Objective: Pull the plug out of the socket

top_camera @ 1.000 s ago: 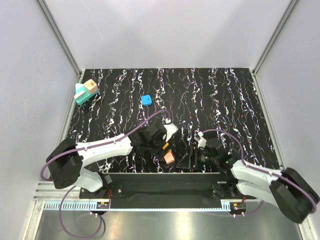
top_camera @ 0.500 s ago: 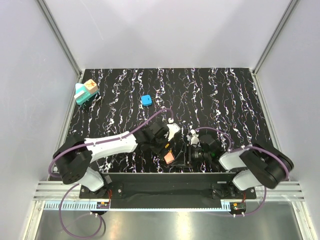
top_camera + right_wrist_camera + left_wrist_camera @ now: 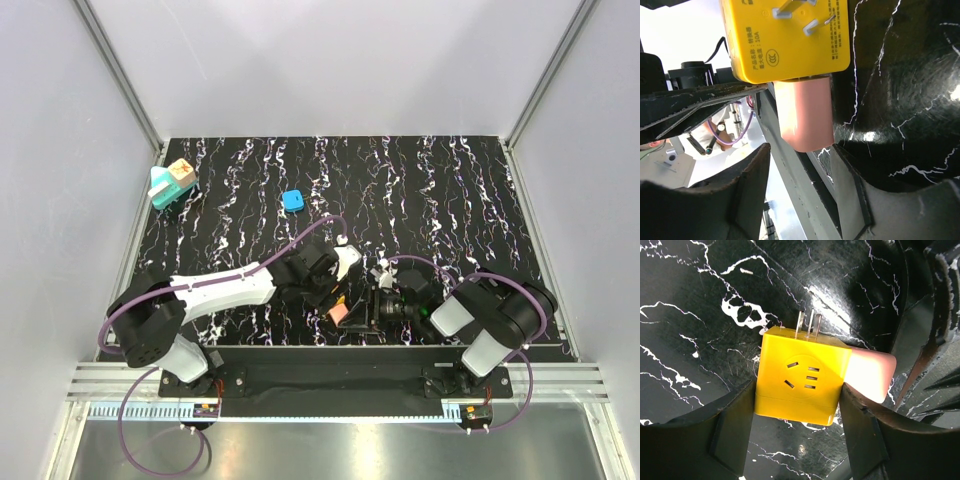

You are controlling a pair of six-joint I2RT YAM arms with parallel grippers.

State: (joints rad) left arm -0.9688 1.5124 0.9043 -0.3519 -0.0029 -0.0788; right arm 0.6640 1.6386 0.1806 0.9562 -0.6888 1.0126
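Note:
The tan block with a reddish mark sits on the teal block at the table's far left corner, far from both grippers. My left gripper is shut on a yellow cube with metal prongs, near the front middle. A salmon-orange block is joined to the cube's side. My right gripper is open, and its jaws stand on either side of the tip of the salmon block, below the yellow cube.
A small bright-blue block lies on the black marbled table between the teal block and the arms. The table's front edge runs right under the salmon block. Grey walls enclose the table.
My right arm has swung left, bringing its gripper up to the salmon block. My left gripper has shifted slightly with the yellow cube. The tan and teal blocks have not moved.

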